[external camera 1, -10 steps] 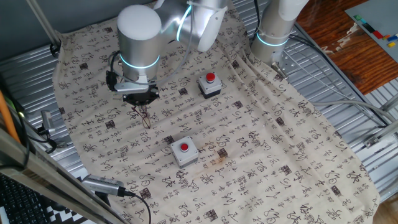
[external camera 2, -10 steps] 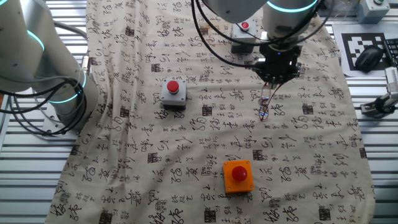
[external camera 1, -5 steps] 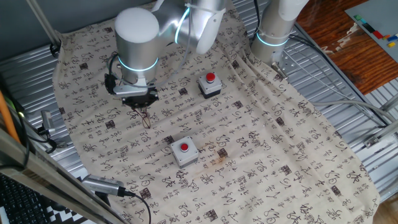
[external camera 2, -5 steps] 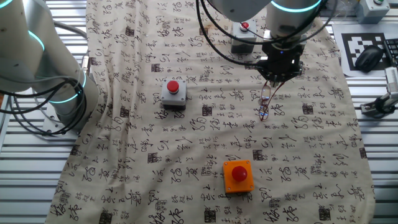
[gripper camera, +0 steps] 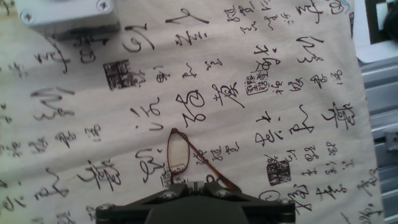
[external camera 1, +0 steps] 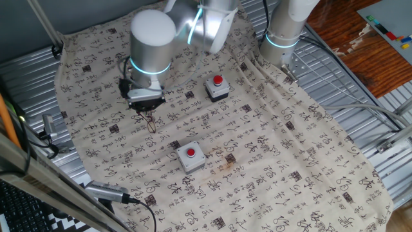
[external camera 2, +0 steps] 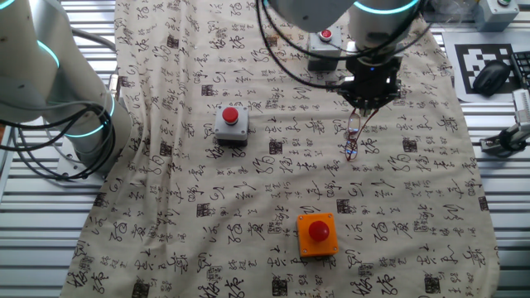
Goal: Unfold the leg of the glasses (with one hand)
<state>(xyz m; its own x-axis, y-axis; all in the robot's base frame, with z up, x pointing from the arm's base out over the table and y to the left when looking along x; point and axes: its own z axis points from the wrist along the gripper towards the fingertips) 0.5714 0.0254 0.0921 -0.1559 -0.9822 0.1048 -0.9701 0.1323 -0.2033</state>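
Note:
The glasses (gripper camera: 176, 153) are thin and reddish-brown. They lie on the printed cloth, with one lens and a leg (gripper camera: 210, 165) splayed off to the right in the hand view. The other end of the glasses is hidden under the fingers. My gripper (gripper camera: 194, 185) is right over the near end of the glasses, its jaws closed to a thin slit. In one fixed view the glasses (external camera 1: 150, 122) lie below the gripper (external camera 1: 145, 107) on the cloth. The other fixed view shows the glasses (external camera 2: 354, 137) just below the gripper (external camera 2: 363, 109).
Two grey button boxes with red buttons (external camera 1: 217, 88) (external camera 1: 190, 156) stand on the cloth. An orange button box (external camera 2: 317, 233) sits nearer the front in the other fixed view. A grey box corner (gripper camera: 68, 15) shows at top left. A second arm's base (external camera 2: 58, 91) stands aside. The cloth's edge (gripper camera: 367, 124) runs along the right.
The arm's wrist has swung slightly to the right above the gripper. The gripper and the glasses stay at the same spot on the cloth.

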